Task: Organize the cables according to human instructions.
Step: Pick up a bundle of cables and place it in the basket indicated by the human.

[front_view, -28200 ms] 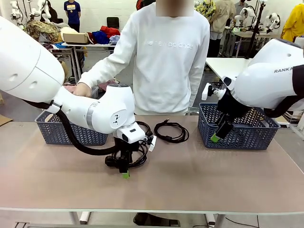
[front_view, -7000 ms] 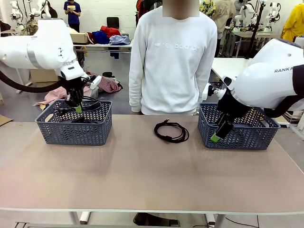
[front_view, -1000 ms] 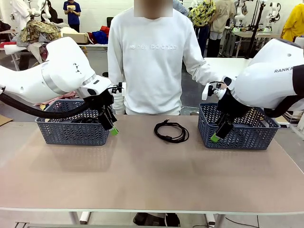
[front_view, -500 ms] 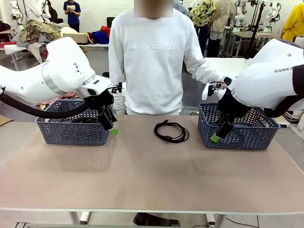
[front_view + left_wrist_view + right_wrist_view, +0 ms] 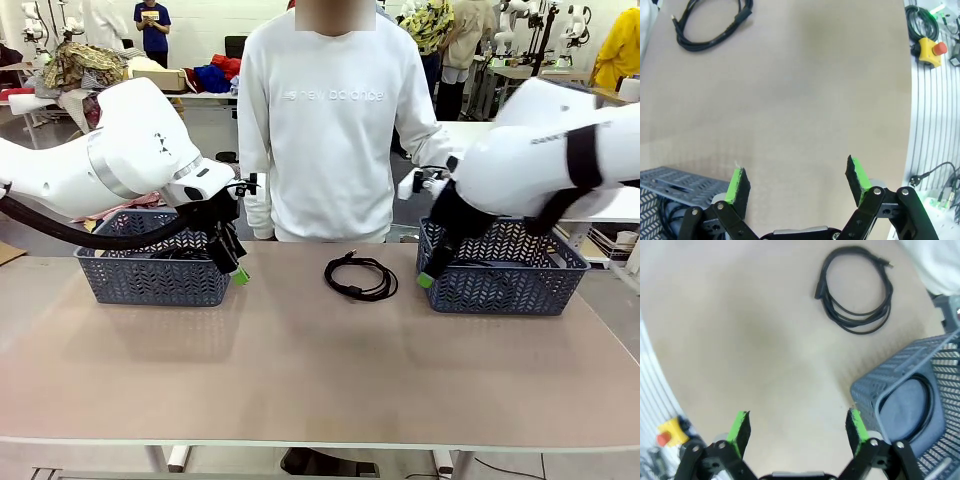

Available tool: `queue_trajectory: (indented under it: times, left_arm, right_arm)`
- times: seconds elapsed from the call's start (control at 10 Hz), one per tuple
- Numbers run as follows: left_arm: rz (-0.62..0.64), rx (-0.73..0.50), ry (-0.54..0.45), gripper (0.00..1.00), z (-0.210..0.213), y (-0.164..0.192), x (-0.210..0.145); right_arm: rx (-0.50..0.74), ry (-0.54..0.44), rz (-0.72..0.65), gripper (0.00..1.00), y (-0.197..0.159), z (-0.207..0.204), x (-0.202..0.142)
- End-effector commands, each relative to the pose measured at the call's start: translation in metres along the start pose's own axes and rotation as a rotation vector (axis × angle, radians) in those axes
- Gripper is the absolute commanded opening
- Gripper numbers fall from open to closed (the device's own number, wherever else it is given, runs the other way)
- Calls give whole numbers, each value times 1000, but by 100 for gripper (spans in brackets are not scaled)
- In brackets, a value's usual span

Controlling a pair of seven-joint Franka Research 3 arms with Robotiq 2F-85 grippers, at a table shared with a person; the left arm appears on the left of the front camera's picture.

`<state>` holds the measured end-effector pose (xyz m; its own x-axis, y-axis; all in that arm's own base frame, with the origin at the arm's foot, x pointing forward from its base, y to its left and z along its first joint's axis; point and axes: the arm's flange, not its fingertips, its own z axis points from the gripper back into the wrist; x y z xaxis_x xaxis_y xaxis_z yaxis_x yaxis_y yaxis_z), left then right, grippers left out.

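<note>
From my station I see one thin black cable wound in a loose oval coil lying flat on the brownish table top, near the far edge and directly in front of the person in the white sweatshirt. It sits between the two dark blue plastic mesh baskets, nearer the right basket than the left basket. In the front view the coil's long axis runs roughly left to right across the table, and its small plug end pokes out toward the person at the far side.

My left gripper hangs just beside the right end of the left basket with its green-padded jaws spread wide and nothing between them; its wrist camera shows bare table between the fingers and the coil well off in the corner. More black cable lies inside the left basket.

My right gripper hovers at the left corner of the right basket, jaws likewise wide apart and empty. Its wrist view has the coil well apart from the fingertips, plug pointing toward the white sleeve.
</note>
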<state>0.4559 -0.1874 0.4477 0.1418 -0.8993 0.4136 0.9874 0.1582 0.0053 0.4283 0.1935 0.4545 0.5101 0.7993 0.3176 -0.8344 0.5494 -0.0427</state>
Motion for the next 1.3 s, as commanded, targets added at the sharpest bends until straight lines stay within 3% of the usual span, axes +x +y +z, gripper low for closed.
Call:
queue_trajectory:
  times: [0.0, 0.5, 1.2]
  left_arm:
    - [-3, 0, -1, 100, 1, 1, -2]
    - [-3, 0, -1, 100, 1, 1, -2]
    - [-3, 0, -1, 100, 1, 1, -2]
  right_arm:
    - [-3, 53, -74, 100, -4, -7, 40]
    - [-37, 138, -166, 100, -10, -39, 106]
    - [-17, 122, -150, 100, -10, -43, 100]
